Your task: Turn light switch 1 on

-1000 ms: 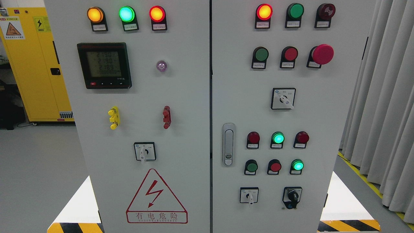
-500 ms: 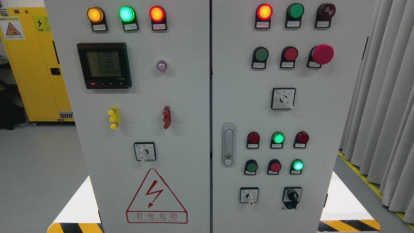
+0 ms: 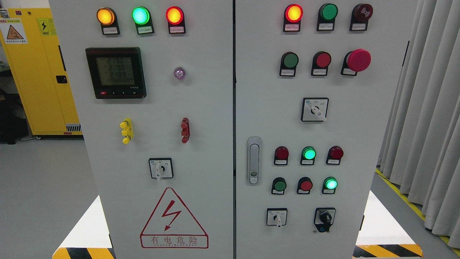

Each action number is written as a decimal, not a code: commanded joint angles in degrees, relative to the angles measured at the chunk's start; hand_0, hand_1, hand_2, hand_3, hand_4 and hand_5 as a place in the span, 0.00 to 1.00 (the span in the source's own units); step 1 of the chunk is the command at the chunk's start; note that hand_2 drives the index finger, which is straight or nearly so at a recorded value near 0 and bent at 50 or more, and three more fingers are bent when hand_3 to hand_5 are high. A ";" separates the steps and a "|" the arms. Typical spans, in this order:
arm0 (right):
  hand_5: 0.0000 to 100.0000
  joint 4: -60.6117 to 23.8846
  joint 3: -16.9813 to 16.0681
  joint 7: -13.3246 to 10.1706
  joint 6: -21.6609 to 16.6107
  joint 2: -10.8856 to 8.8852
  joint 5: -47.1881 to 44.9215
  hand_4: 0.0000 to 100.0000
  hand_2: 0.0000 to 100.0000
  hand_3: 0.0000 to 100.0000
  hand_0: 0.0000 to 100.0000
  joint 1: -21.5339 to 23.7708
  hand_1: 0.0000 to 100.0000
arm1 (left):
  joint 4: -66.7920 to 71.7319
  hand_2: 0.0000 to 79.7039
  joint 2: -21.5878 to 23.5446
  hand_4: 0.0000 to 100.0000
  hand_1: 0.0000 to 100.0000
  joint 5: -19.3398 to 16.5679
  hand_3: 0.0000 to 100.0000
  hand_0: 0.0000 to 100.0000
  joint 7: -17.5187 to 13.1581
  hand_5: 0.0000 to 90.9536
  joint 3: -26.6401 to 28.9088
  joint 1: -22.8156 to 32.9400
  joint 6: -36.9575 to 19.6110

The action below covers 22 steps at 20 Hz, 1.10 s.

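Two cabinet doors fill the head view, and neither robot hand appears in it, so whether the fingers are spread or curled cannot be told. Nearest the lower edge lie the black-and-yellow floor stripes (image 3: pixel 388 250) and the red warning triangle (image 3: pixel 174 218). Just above, on the right door, sit a white-handled rotary switch (image 3: pixel 276 217) and a black-knobbed selector (image 3: pixel 325 219); a third white-handled switch (image 3: pixel 161 168) sits on the left door and a fourth (image 3: pixel 314 109) higher on the right door. Which of these is "light switch 1" cannot be settled: the label plates are too small to read. The row of green button (image 3: pixel 279 185), red button (image 3: pixel 305 185) and lit green button (image 3: pixel 330 183) is an equally possible candidate.

Handling, as a judgement: any of these controls is rigid, panel-mounted and fixed, so weight is no concern. A rotary handle is small and probably smooth, best pinched across its flat sides and turned against a detent; a push button needs only one fingertip pressed squarely.

Higher up stand the door latch (image 3: pixel 253 160), the meter display (image 3: pixel 115 72) and the emergency stop (image 3: pixel 357 60). Farthest, a yellow cabinet (image 3: pixel 36 72) is cut off at the left and grey curtains (image 3: pixel 431 108) at the right.
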 commanded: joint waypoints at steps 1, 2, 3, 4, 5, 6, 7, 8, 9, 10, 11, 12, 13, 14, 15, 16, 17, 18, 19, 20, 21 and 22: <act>0.00 0.00 0.00 -0.03 0.02 0.00 -1.67 0.00 0.04 0.00 0.00 0.08 0.50 | -21.94 0.30 1.05 0.56 0.32 -4.91 0.48 0.29 3.78 0.43 -2.06 0.45 -0.06; 0.00 0.00 0.00 -0.03 0.02 0.00 -1.67 0.00 0.04 0.00 0.00 -0.01 0.50 | -22.47 0.30 0.79 0.56 0.32 -5.62 0.48 0.29 5.62 0.44 -2.60 0.01 -0.06; 0.00 0.00 0.00 -0.03 0.02 0.00 -1.67 0.00 0.04 0.00 0.00 -0.01 0.50 | -22.91 0.32 0.52 0.56 0.33 -6.06 0.49 0.30 6.77 0.45 -2.78 -0.34 -0.06; 0.00 0.00 0.00 -0.03 0.02 0.00 -1.67 0.00 0.04 0.00 0.00 -0.01 0.50 | -23.35 0.33 0.00 0.57 0.34 -6.41 0.50 0.30 7.30 0.46 -3.04 -1.21 0.03; 0.00 0.00 0.00 -0.03 0.02 0.00 -1.67 0.00 0.04 0.00 0.00 0.08 0.50 | -23.44 0.33 -0.53 0.57 0.34 -6.50 0.50 0.30 7.48 0.47 -3.56 -2.18 0.12; 0.00 0.00 0.00 -0.03 0.02 0.00 -1.67 0.00 0.04 0.00 0.00 0.08 0.50 | -23.61 0.34 -1.06 0.58 0.34 -6.50 0.50 0.31 7.74 0.48 -3.65 -3.06 0.12; 0.00 0.00 0.00 -0.03 0.02 0.00 -1.67 0.00 0.04 0.00 0.00 -0.01 0.50 | -23.88 0.35 -1.84 0.59 0.34 -6.85 0.51 0.32 8.01 0.50 -3.74 -4.46 0.38; 0.00 0.00 0.00 -0.03 0.02 0.00 -1.67 0.00 0.04 0.00 0.00 -0.01 0.50 | -23.88 0.35 -2.98 0.59 0.34 -7.99 0.51 0.32 8.18 0.51 -3.83 -6.30 0.64; 0.00 0.00 0.00 -0.03 0.02 0.00 -1.67 0.00 0.04 0.00 0.00 -0.01 0.50 | -23.88 0.35 -4.13 0.60 0.35 -10.09 0.51 0.32 8.10 0.52 -3.83 -7.89 0.82; 0.00 0.00 0.00 -0.03 0.02 0.00 -1.67 0.00 0.04 0.00 0.00 -0.01 0.50 | -23.88 0.36 -4.57 0.60 0.35 -12.46 0.51 0.32 8.10 0.52 -4.01 -8.86 0.82; 0.00 0.00 0.00 -0.03 0.02 0.00 -1.67 0.00 0.04 0.00 0.00 -0.01 0.50 | -23.97 0.36 -4.66 0.60 0.35 -14.57 0.51 0.32 8.10 0.52 -5.14 -9.22 0.82; 0.00 0.00 0.00 -0.03 0.02 0.00 -1.67 0.00 0.04 0.00 0.00 -0.01 0.50 | -24.49 0.36 -4.75 0.60 0.35 -15.89 0.52 0.33 8.27 0.52 -6.45 -9.31 0.82; 0.00 0.00 0.00 -0.03 0.02 0.00 -1.67 0.00 0.04 0.00 0.00 -0.01 0.50 | -25.71 0.35 -4.75 0.60 0.35 -16.17 0.52 0.33 8.80 0.51 -7.60 -9.31 1.00; 0.00 0.00 0.00 -0.03 0.02 0.00 -1.67 0.00 0.04 0.00 0.00 -0.01 0.50 | -26.16 0.35 -5.10 0.60 0.36 -16.43 0.51 0.33 10.37 0.51 -8.65 -9.74 1.43; 0.00 0.00 0.00 -0.03 0.02 0.00 -1.67 0.00 0.04 0.00 0.00 -0.01 0.50 | -26.34 0.35 -5.63 0.60 0.36 -16.96 0.51 0.34 12.30 0.51 -9.45 -10.79 2.22; 0.00 0.00 0.00 -0.03 0.02 0.00 -1.67 0.00 0.04 0.00 0.00 -0.01 0.50 | -26.43 0.35 -6.15 0.60 0.36 -17.92 0.51 0.34 14.06 0.51 -10.41 -12.02 3.36; 0.00 0.00 0.00 -0.03 0.02 0.00 -1.67 0.00 0.04 0.00 0.00 -0.01 0.50 | -26.43 0.37 -6.77 0.61 0.36 -19.23 0.52 0.34 15.82 0.51 -10.95 -13.25 4.68; 0.00 0.00 0.00 -0.03 0.02 0.00 -1.67 0.00 0.04 0.00 0.00 -0.01 0.50 | -26.51 0.39 -7.21 0.63 0.36 -20.03 0.53 0.35 17.14 0.54 -11.04 -14.31 6.08; 0.00 0.00 0.00 -0.03 0.02 0.00 -1.67 0.00 0.04 0.00 0.00 -0.01 0.50 | -26.52 0.39 -7.30 0.64 0.36 -20.13 0.53 0.35 18.20 0.56 -11.13 -14.93 7.05; 0.00 0.00 0.00 -0.03 0.02 0.00 -1.67 0.00 0.04 0.00 0.00 0.08 0.50 | -26.52 0.40 -7.56 0.65 0.37 -20.13 0.54 0.36 19.16 0.58 -11.13 -15.46 7.58; 0.00 0.00 0.00 -0.03 0.02 0.00 -1.67 0.00 0.04 0.00 0.00 -0.01 0.50 | -26.52 0.41 -7.74 0.65 0.37 -20.13 0.55 0.36 20.13 0.59 -11.13 -15.81 8.02; 0.00 0.00 0.00 -0.03 0.02 0.00 -1.67 0.00 0.04 0.00 0.00 -0.01 0.50 | -26.52 0.41 -7.92 0.66 0.37 -20.13 0.55 0.36 21.10 0.61 -11.13 -16.25 8.38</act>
